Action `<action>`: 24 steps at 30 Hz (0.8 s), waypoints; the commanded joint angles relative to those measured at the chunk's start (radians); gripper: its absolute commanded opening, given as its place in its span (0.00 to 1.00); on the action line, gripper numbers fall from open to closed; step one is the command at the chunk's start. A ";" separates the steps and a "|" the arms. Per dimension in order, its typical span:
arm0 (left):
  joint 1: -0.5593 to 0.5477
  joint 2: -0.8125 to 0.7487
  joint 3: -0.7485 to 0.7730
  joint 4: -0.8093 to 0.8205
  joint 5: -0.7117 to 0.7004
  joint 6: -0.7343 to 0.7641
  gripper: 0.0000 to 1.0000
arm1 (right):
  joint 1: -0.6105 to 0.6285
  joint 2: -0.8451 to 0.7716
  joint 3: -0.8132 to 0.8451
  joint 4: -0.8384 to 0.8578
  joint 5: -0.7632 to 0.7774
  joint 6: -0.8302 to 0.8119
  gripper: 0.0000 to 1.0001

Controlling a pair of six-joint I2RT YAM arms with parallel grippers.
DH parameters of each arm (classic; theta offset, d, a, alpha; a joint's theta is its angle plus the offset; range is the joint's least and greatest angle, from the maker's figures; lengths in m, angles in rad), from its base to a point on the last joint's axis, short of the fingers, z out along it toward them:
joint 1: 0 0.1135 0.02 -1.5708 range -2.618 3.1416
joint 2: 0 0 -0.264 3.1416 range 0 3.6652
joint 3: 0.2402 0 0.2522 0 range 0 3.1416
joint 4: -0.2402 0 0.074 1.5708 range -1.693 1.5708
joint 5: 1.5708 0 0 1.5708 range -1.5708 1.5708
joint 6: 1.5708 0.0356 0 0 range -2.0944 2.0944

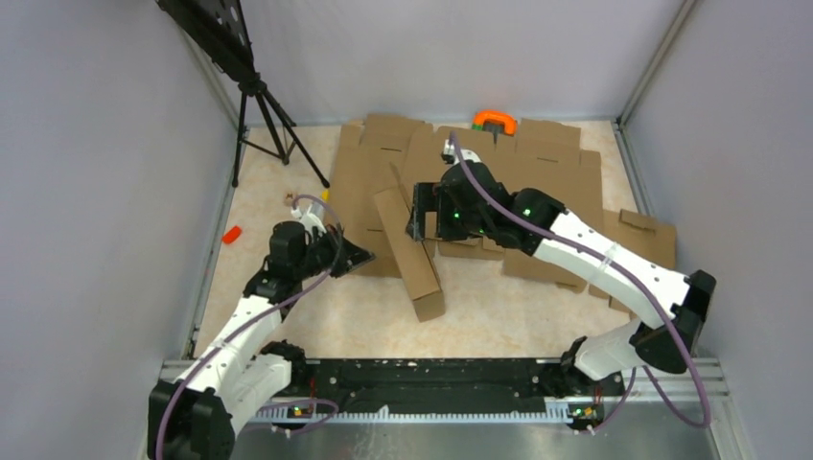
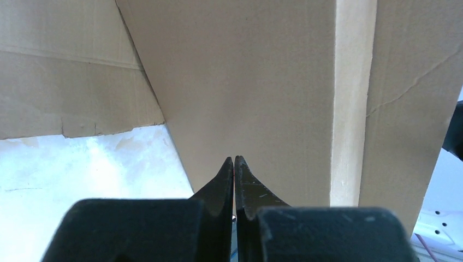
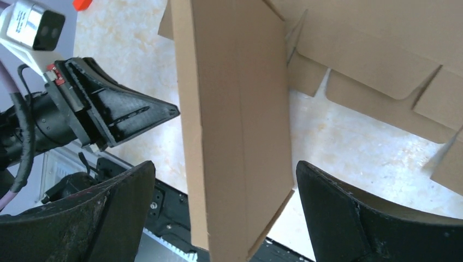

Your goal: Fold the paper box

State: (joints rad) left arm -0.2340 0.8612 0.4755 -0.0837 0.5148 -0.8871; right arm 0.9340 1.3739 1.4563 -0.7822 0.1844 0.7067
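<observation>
Left gripper has its fingers pressed together on nothing, tips right at the side of the paper box, which lies diagonally on the table against flat cardboard blanks, while the right gripper gapes wide above and just to the right of its far end.

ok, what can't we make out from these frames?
- Left wrist view: whether the shut left tool touches the box. Its own tips cover the contact spot.
- Right wrist view: the box's lower end, seen between the jaws of the open right tool, runs off the bottom edge.
- Top view: the orange object at the back is too small to identify.
</observation>
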 commanded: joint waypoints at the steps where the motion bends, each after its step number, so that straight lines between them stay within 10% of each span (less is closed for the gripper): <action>1: 0.004 0.025 0.042 0.028 0.073 0.021 0.00 | 0.040 0.072 0.090 -0.006 0.009 -0.013 0.99; 24: -0.228 0.178 0.091 0.172 0.014 0.003 0.00 | 0.159 0.435 0.412 -0.342 0.150 -0.069 0.97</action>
State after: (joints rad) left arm -0.4458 1.0412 0.5289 -0.0097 0.5713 -0.8780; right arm 1.0737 1.7981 1.8225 -1.0756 0.3149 0.6563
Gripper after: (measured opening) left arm 0.001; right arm 0.982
